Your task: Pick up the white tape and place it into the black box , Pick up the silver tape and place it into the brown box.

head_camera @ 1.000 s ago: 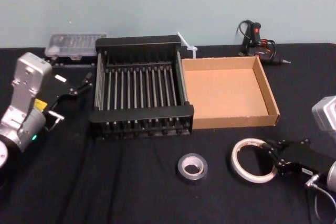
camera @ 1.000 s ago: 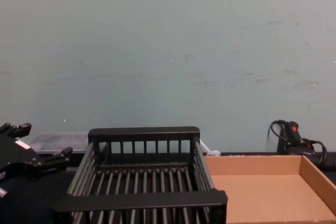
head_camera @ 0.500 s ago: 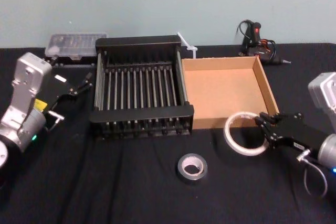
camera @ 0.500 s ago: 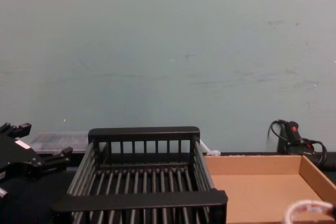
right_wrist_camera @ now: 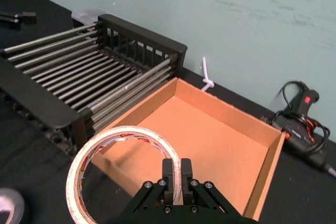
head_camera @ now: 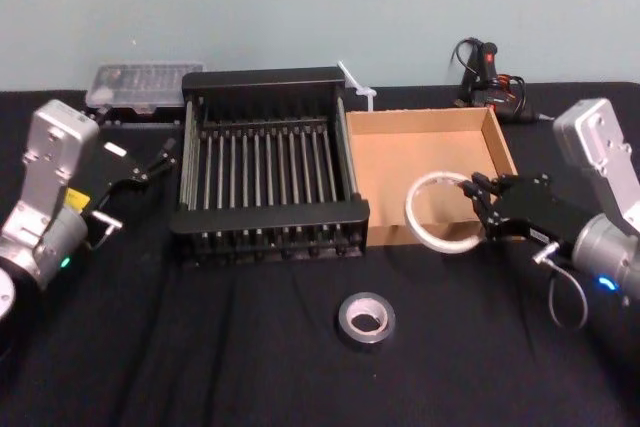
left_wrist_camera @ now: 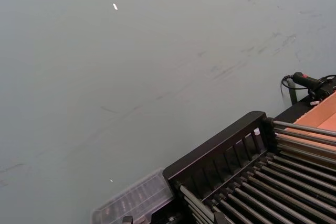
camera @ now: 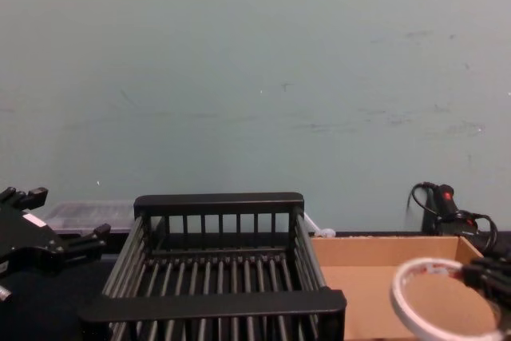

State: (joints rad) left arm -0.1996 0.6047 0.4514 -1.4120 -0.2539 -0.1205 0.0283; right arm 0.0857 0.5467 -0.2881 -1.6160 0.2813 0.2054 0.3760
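Head view: my right gripper (head_camera: pixel 480 209), fingers clamped on the white tape (head_camera: pixel 440 211), hung over the brown box (head_camera: pixel 500 152); releasing there risked misplacement short of the black box (head_camera: pixel 265 82).

Scuffed pale teal wall (camera: pixel 255 77) behind black-clothed table (head_camera: pixel 250 367).

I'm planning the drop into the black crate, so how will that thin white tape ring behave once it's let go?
The right gripper pinches the white tape by one edge and the ring keeps its round shape, so it is probably light and fairly stiff. It hangs tilted, so it may land on edge and roll. The black crate has a slatted bottom, where so thin a ring might catch between bars.
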